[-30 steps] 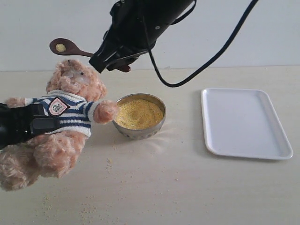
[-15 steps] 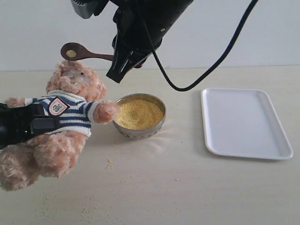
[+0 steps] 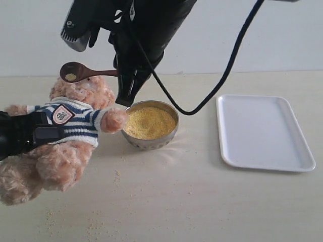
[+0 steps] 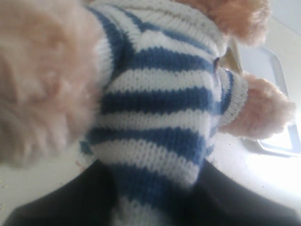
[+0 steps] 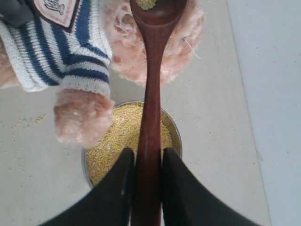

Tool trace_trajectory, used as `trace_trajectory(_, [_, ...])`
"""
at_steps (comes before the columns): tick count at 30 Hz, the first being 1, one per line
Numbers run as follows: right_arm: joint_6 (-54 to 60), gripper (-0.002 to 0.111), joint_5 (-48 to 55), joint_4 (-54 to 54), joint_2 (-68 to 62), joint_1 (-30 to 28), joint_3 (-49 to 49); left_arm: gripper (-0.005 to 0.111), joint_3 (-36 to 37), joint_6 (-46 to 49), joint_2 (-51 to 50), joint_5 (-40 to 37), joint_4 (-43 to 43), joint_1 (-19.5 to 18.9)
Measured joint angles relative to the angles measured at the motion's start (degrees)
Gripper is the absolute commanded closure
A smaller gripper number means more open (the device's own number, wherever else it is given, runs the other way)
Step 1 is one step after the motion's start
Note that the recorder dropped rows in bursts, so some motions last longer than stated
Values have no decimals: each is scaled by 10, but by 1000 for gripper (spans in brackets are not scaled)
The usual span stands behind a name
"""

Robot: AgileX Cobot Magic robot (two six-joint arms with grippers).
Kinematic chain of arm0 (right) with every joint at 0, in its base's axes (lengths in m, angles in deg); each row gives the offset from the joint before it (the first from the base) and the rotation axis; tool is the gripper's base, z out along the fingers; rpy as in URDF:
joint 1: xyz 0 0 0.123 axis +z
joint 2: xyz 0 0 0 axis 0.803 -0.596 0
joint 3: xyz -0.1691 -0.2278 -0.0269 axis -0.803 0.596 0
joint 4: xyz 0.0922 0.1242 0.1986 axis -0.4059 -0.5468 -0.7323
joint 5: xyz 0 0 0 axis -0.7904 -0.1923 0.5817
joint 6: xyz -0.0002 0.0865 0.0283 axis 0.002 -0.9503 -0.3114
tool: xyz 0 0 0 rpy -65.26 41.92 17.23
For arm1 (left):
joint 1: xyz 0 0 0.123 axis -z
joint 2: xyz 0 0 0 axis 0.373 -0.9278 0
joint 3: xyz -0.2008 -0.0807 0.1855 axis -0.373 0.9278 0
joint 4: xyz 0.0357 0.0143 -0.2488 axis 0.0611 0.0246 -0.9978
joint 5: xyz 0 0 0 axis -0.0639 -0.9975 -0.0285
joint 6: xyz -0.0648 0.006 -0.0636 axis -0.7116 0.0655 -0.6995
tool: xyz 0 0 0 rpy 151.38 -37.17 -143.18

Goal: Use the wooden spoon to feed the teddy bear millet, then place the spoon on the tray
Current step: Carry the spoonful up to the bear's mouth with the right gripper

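Exterior view: one teddy bear (image 3: 70, 131), fluffy light-brown plush in a navy-and-white striped knit sweater with one shield badge, is held up at the left of the pale table (image 3: 202, 201). The left gripper (image 3: 30, 133) is clamped on its torso. One round shiny metal bowl (image 3: 151, 138), heaped with fine yellow millet (image 3: 149, 122), stands just beside the bear's paw. Loose grains (image 3: 91, 227) are scattered in front. One flat white rectangular tray (image 3: 262, 132), with rounded corners and a low rim, lies well apart to the right. The right gripper (image 3: 124, 96) is closed on the handle of one glossy dark wooden spoon (image 3: 83, 74), whose oval bowl holds a small pinch of millet just above the bear's head; contact cannot be told. Left wrist view: two dark fingers (image 4: 61, 207) flank the ribbed sweater. Right wrist view: two black fingers (image 5: 123, 188) press the spoon handle from both sides, directly over the metal bowl.
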Motion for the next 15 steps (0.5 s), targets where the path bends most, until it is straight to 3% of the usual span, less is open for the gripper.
trace_trajectory(15, [-2,108,-37,97,-20,0,0,102,0,0,0,0,0,0])
